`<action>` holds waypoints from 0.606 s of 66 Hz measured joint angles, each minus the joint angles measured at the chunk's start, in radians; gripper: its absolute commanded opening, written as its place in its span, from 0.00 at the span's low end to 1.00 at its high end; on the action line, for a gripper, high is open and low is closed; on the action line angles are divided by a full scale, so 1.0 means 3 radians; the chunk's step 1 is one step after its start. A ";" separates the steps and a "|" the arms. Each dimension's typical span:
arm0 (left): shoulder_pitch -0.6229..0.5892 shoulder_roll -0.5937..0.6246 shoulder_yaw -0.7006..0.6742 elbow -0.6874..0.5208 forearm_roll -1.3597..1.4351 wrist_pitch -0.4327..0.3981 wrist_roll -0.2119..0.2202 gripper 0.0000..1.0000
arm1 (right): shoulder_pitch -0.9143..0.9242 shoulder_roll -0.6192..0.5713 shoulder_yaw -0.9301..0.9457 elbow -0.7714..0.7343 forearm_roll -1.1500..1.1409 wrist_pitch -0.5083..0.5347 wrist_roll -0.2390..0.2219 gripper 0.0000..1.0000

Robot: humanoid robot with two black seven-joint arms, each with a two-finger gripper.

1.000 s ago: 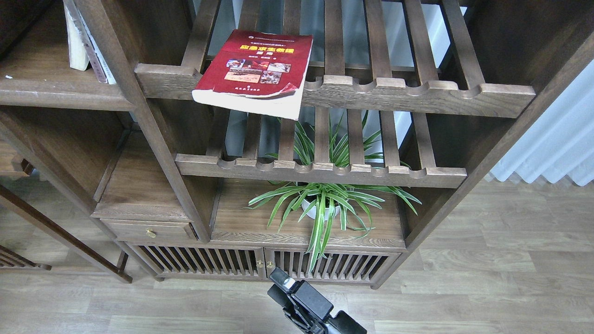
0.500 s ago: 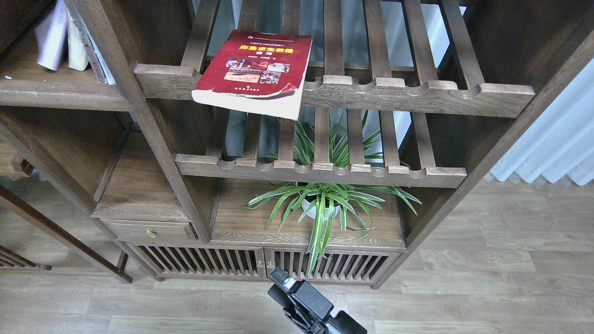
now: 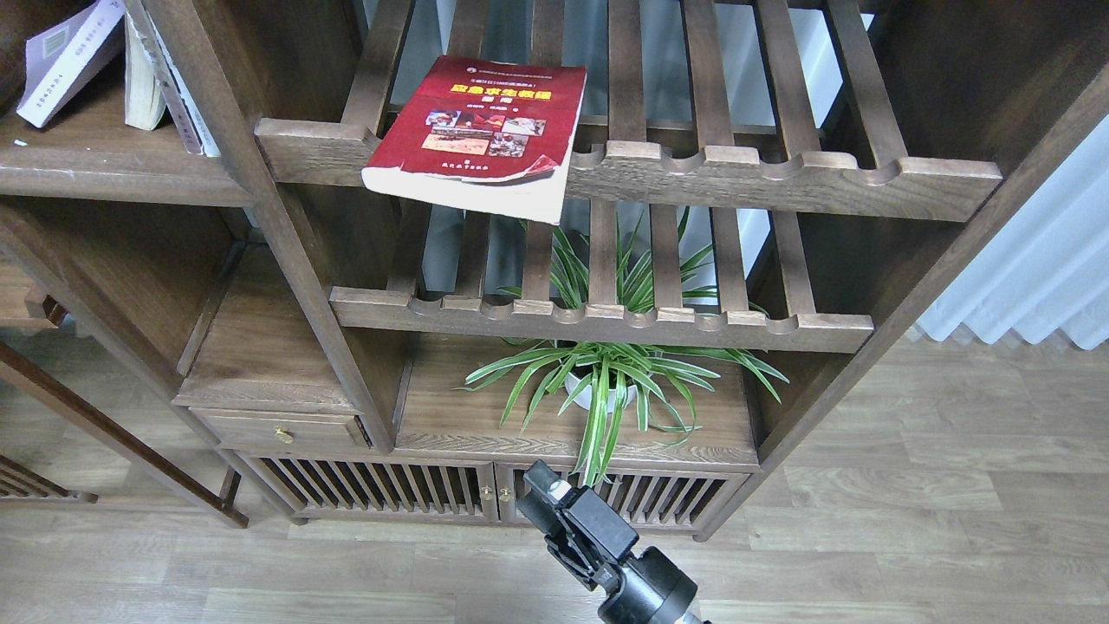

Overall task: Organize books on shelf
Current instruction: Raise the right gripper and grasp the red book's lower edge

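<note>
The red book (image 3: pixel 476 121) with a yellow title lies flat on the upper slatted rack, its near edge hanging over the front rail. The cream-white book (image 3: pixel 65 56) with a purple edge leans tilted over the dark plank shelf (image 3: pixel 104 165) at the top left, partly cut off by the frame's edge. What holds it is out of view. The dark-grey book is out of view. My right gripper (image 3: pixel 548 496) is low at the bottom centre, in front of the cabinet doors, dark and end-on. My left gripper is not in view.
A thin pale-spined book (image 3: pixel 143 87) and a white-spined one (image 3: pixel 186 108) stand on the plank shelf by the upright post. A spider plant (image 3: pixel 606 381) sits under the lower slatted rack (image 3: pixel 606 316). A small drawer (image 3: pixel 277 429) is at the lower left, a curtain (image 3: pixel 1040 260) at the right.
The cream-white book has come into view at the top left and moved over the plank shelf. My right gripper has risen and shifted slightly right. The red book has not moved.
</note>
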 measured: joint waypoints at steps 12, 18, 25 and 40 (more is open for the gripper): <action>0.0699 -0.0013 -0.0327 -0.0549 -0.0154 -0.0001 0.0010 1.00 | 0.0103 0.0000 -0.0004 0.0000 0.0000 0.0000 0.0094 0.93; 0.1064 -0.0016 -0.0490 -0.0786 -0.0206 -0.0001 0.0011 1.00 | 0.0184 0.0000 -0.0009 0.0006 0.0000 0.0000 0.0155 0.93; 0.1465 -0.0032 -0.0687 -0.0990 -0.0256 -0.0001 0.0011 1.00 | 0.0295 0.0000 -0.0016 0.0019 0.0000 0.0000 0.0264 0.93; 0.2138 -0.0138 -0.0854 -0.1112 -0.0358 -0.0001 0.0009 1.00 | 0.0495 0.0000 -0.0074 0.0056 -0.0005 0.0000 0.0443 0.93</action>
